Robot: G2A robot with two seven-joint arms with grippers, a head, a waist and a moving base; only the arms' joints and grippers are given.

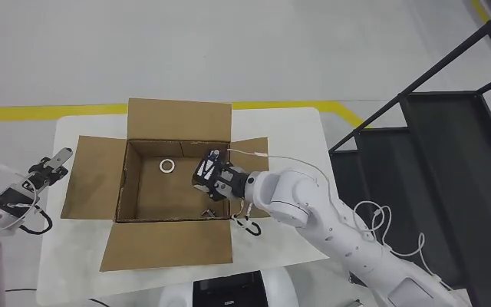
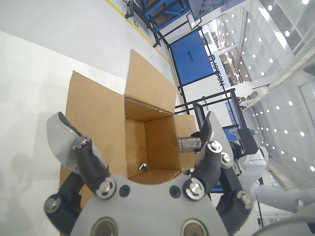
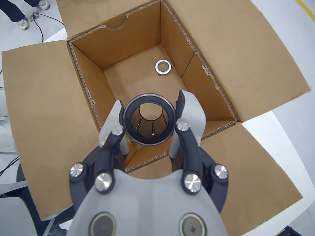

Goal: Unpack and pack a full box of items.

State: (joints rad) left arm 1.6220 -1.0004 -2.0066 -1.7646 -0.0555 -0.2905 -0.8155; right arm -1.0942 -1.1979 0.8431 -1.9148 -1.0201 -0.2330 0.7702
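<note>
Open cardboard box (image 1: 178,119) on table (image 1: 284,130); R gripper (image 3: 150,104) over box interior, jaws clamped on cyl. metal bearing (image 3: 150,124); L gripper (image 2: 133,124) outside box, beyond its side flap, jaws spread wide; metal ring (image 3: 162,67) & small bracket (image 2: 142,167) on box floor.

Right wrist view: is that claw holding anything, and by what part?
Yes. The right gripper holds a hollow metal cylinder by its outer wall, pinched from two opposite sides, over the open cardboard box.
</note>
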